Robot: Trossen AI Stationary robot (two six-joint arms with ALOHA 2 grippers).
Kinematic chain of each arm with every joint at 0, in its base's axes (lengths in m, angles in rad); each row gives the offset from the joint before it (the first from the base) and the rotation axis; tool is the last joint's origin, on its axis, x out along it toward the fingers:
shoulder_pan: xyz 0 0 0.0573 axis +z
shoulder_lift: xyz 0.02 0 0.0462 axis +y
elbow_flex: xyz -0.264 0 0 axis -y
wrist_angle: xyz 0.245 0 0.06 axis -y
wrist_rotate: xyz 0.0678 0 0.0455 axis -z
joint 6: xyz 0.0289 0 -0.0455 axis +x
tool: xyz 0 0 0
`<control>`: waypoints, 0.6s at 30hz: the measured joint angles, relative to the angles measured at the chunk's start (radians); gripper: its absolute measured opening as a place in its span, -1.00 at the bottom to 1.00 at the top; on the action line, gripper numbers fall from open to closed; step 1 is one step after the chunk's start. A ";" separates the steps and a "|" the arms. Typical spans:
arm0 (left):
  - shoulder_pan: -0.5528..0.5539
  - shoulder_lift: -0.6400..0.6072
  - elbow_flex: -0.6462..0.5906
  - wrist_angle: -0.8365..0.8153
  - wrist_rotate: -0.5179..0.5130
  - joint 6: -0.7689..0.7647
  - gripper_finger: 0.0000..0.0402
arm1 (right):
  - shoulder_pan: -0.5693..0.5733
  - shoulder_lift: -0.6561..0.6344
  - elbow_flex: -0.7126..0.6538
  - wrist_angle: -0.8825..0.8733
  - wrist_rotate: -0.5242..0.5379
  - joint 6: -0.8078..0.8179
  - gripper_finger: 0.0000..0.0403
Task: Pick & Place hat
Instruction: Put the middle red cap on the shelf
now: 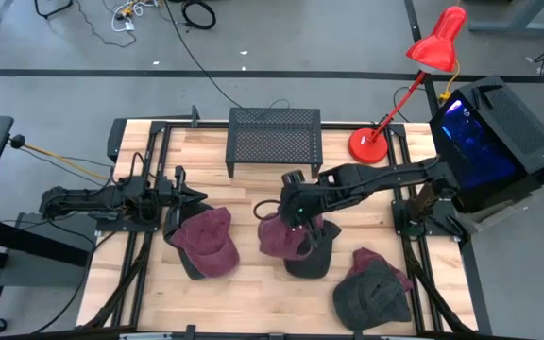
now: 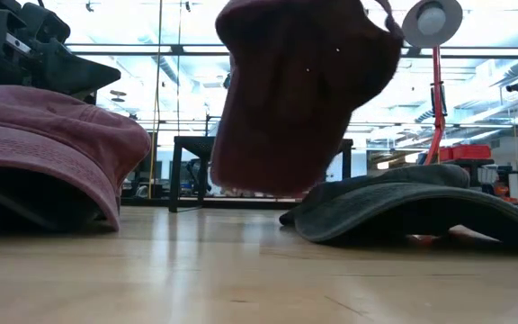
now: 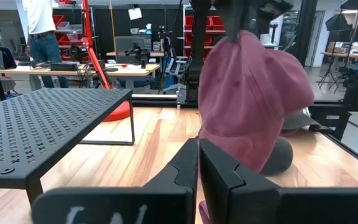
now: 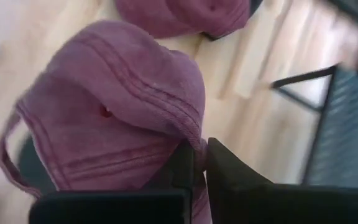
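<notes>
From above, the right gripper (image 1: 294,213) is pinched on a maroon cap (image 1: 280,236) at mid-table, over a dark cap (image 1: 310,257), while the left gripper (image 1: 189,197) rests closed and empty beside a second maroon cap (image 1: 206,242). At table height the held cap (image 2: 299,90) hangs clear of the wood. The right wrist view shows fabric (image 4: 123,118) clamped between its fingers (image 4: 225,165).

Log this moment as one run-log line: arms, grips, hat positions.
right gripper: shut on maroon hat, lifted mid-table | left gripper: shut, empty, beside second maroon hat | dark hats: on table
</notes>
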 joint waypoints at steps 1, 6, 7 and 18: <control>0.000 0.000 0.000 0.000 0.000 0.000 -0.90 | -0.002 0.000 0.014 -0.003 0.006 -0.039 -0.94; 0.000 0.000 0.000 0.000 0.000 0.000 -0.90 | -0.017 0.000 0.086 -0.028 0.005 -0.198 -0.94; 0.000 0.000 0.000 0.000 0.000 0.000 -0.90 | -0.020 0.000 0.099 -0.034 0.005 -0.224 -0.94; 0.000 0.000 0.000 0.000 0.000 0.000 -0.90 | -0.070 0.000 0.240 -0.053 0.005 -0.488 -0.94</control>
